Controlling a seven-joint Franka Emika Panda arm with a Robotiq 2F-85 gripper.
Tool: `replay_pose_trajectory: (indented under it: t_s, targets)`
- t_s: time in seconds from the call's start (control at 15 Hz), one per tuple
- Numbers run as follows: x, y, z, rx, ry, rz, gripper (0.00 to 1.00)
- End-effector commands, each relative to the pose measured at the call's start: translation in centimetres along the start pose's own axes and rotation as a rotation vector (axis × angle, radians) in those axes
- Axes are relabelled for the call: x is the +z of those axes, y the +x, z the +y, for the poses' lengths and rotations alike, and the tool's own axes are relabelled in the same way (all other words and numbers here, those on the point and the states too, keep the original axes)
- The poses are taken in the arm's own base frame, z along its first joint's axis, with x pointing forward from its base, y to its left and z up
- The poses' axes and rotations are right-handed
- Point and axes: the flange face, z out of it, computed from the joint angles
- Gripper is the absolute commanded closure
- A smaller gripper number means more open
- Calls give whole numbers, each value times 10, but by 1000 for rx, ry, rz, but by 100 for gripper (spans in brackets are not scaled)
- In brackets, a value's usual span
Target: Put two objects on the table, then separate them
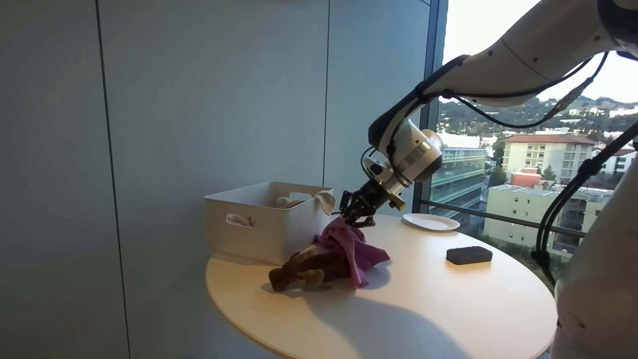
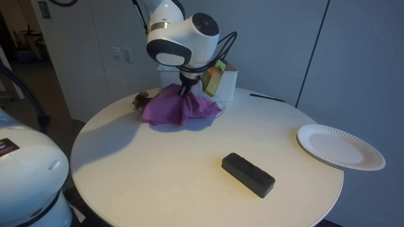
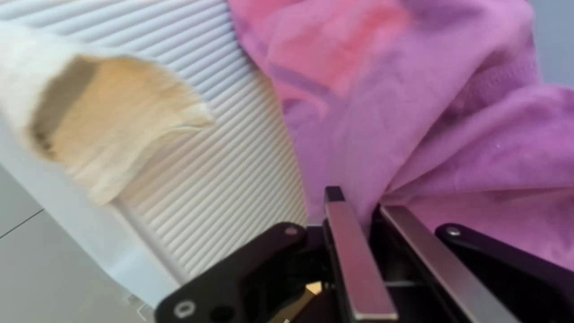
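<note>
The black gripper (image 3: 360, 202) pinches the soft pink-purple cloth (image 2: 170, 107), which partly covers the brown fuzzy plush toy (image 1: 318, 264) on the round cream-white table (image 2: 170, 176). The separating step seems in hand; next, the cloth should be let go.

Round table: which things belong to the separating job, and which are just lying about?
Job: pink cloth, pinched in the jaws; brown plush; round table.
Lying about: white box; pale cloth over its rim; black block; paper plate; thin dark stick.
</note>
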Motion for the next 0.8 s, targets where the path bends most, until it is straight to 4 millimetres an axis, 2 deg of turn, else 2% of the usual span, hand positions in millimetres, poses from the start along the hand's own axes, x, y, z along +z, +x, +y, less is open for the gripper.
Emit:
replay_pose_trajectory:
  t_s: [0.0, 0.27, 0.4, 0.53, 0.6, 0.67, 0.73]
  targets:
    - [-42, 17, 24, -52, -156, -54, 82]
    - [-76, 16, 51, -121, -256, -178, 83]
    - [-87, -4, 57, -140, -281, -286, 84]
    - [-76, -40, 38, -47, -249, -358, 83]
    - [-67, -50, 28, 19, -207, -345, 58]
    - [-56, -63, 14, 77, -153, -336, 57]
    - [-46, -71, 3, 114, -109, -319, 52]
